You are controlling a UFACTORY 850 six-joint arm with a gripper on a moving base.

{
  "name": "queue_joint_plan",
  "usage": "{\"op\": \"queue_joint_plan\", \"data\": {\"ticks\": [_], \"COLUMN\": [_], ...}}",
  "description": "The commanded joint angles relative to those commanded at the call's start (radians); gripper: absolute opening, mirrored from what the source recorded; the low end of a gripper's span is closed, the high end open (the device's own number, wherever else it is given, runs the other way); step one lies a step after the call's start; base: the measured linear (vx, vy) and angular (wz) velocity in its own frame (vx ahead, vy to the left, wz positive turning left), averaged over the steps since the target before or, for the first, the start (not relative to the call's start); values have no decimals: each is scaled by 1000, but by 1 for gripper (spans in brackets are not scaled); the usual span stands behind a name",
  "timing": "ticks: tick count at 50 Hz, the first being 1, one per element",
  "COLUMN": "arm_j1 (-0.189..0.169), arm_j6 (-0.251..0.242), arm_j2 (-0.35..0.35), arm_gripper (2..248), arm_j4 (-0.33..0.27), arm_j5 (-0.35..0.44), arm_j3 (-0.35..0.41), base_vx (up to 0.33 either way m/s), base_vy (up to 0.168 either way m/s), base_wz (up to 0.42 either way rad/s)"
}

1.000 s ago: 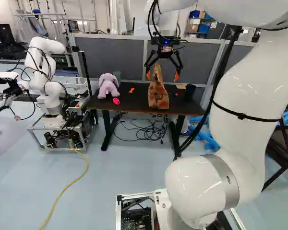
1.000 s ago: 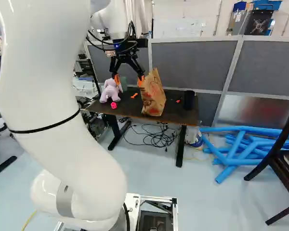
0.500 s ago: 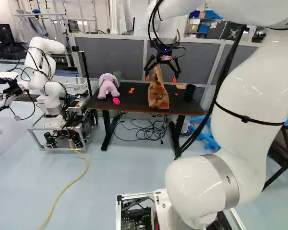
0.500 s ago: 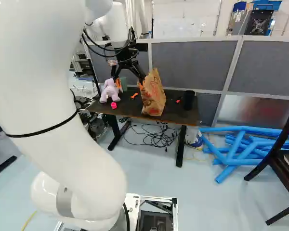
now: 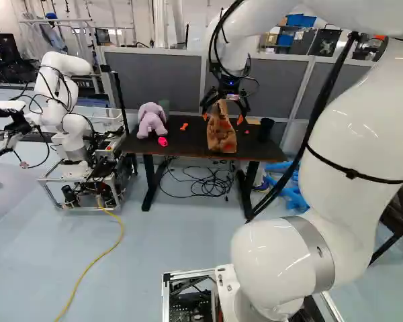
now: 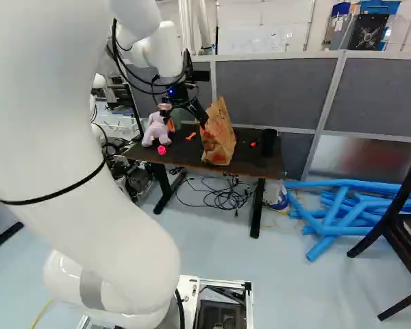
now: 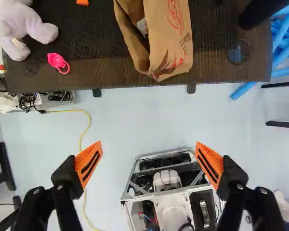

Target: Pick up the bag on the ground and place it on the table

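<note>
Paper bag (image 5: 221, 137), brown with red markings, one item: upright on the dark tabletop (image 5: 181, 146), near its front edge. Upper part creased, mouth open; a pale scrap shows inside, possibly paper.

Gripper (image 5: 222, 118), black, on the white arm (image 6: 75, 171): up at the height of the bag's top. Fingers (image 7: 90, 163) with orange pads, spread wide, nothing pinched. In the wrist view the bag lies ahead of them, outside the gap; the floor (image 7: 135, 120) and the base frame (image 7: 130, 211) show below and between.

Also on the tabletop: lavender plush animal (image 5: 151, 121), seated, left of the bag in the left base view; pink ringed piece (image 7: 57, 60), beside the plush; small orange piece (image 5: 184, 126), between plush and bag; black cup (image 5: 265, 129), on the bag's other side.

Beneath the tabletop: tangle of black cables (image 6: 222, 197), on the floor. At the right of the right base view: blue foam tubes (image 6: 335, 219), heaped, and a dark wooden chair (image 6: 390, 240). At the left of the left base view: another robot (image 5: 66, 100), white, and a yellow cable (image 5: 94, 263) along the floor.
</note>
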Motion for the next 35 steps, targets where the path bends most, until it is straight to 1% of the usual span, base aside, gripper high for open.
{"op": "queue_joint_plan", "data": {"ticks": [16, 35], "arm_j1": [-2, -5], "arm_j6": [-32, -74], "arm_j2": [38, 89], "arm_gripper": [247, 247], "arm_j4": [4, 9], "arm_j5": [197, 462], "arm_j3": [120, 282], "base_vx": [0, 0], "base_vy": [0, 0], "base_wz": [0, 0]}}
